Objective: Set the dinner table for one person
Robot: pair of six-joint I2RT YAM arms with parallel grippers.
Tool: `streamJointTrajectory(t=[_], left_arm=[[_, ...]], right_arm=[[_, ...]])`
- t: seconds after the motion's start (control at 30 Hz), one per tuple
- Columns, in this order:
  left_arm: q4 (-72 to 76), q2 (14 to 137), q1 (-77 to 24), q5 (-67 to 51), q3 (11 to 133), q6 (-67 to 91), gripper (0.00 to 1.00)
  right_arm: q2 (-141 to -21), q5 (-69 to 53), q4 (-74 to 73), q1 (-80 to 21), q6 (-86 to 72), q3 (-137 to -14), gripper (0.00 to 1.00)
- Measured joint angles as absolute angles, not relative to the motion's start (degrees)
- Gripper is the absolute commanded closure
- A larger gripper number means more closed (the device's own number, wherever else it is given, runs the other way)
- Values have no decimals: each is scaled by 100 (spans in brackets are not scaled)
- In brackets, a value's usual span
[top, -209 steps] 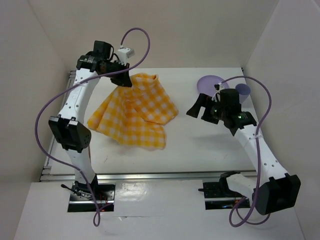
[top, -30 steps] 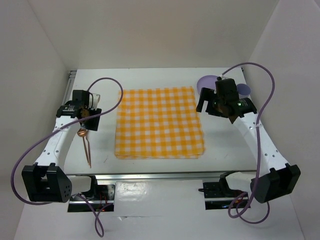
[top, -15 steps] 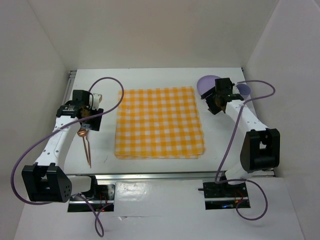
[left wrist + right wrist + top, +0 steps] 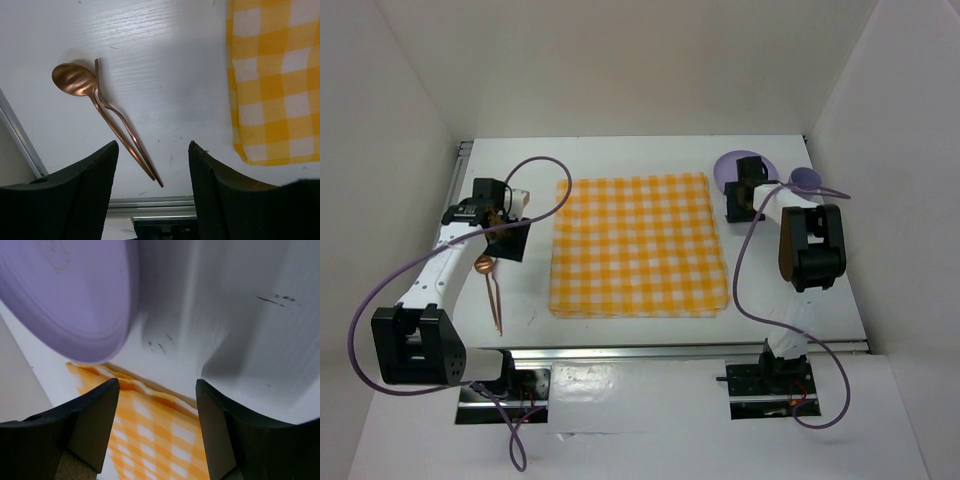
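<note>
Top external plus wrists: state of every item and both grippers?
checked cloth, spread flat on the dinner table
copper spoon, lying loose left of the cloth
second copper utensil, lying against the spoon, type unclear
purple plate, on the table, ungripped
purple cup, beside the plate, partly hidden
left gripper, open, empty, over the cutlery
right gripper, open, empty, by the plate

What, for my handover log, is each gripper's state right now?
Left gripper: open, holding nothing.
Right gripper: open, holding nothing.
</note>
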State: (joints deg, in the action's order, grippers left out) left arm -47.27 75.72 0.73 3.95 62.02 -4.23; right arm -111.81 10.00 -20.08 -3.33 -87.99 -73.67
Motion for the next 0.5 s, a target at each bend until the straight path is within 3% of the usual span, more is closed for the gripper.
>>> streamJointTrajectory(t=[0.5], left_arm=[[-4567,8077,73,423,6322,-423,36]], right_arm=[[-11653,1094,-1712,-80,-9365,-7793,26]])
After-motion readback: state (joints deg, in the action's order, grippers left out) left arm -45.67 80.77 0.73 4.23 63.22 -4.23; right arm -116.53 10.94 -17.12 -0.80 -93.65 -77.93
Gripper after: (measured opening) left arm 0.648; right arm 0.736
